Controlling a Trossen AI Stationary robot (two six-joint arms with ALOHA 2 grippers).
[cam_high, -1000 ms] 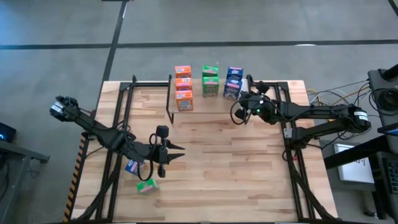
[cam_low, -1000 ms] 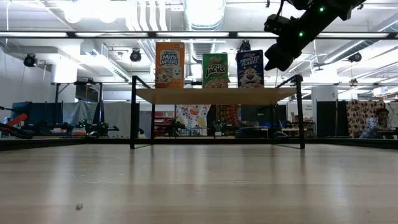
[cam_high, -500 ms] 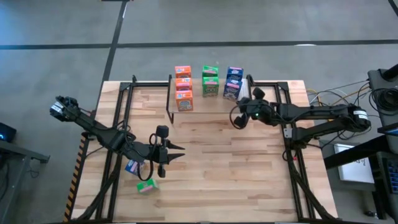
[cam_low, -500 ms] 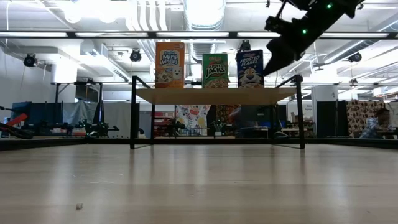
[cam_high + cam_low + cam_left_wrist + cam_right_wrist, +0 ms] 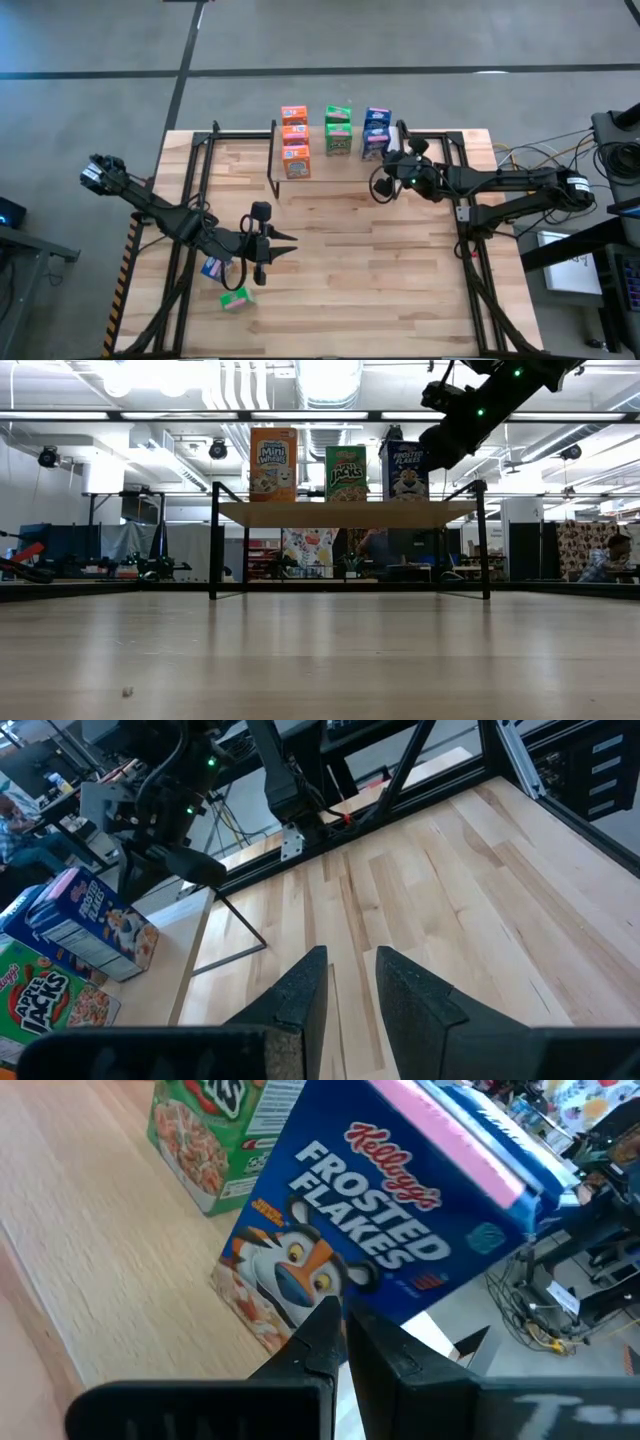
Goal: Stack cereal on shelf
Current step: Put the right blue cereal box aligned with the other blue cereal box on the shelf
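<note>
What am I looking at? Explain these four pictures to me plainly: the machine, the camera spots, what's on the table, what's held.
It is a robot with two dark arms at a wooden table. One picture looks straight down, one looks level across the tabletop, and one comes from each wrist. A low shelf carries cereal: orange boxes, green boxes and blue boxes. A loose blue box and a loose green box lie on the table by the left gripper, which is open and empty. The right gripper is shut, holds nothing, and sits right at the blue boxes.
</note>
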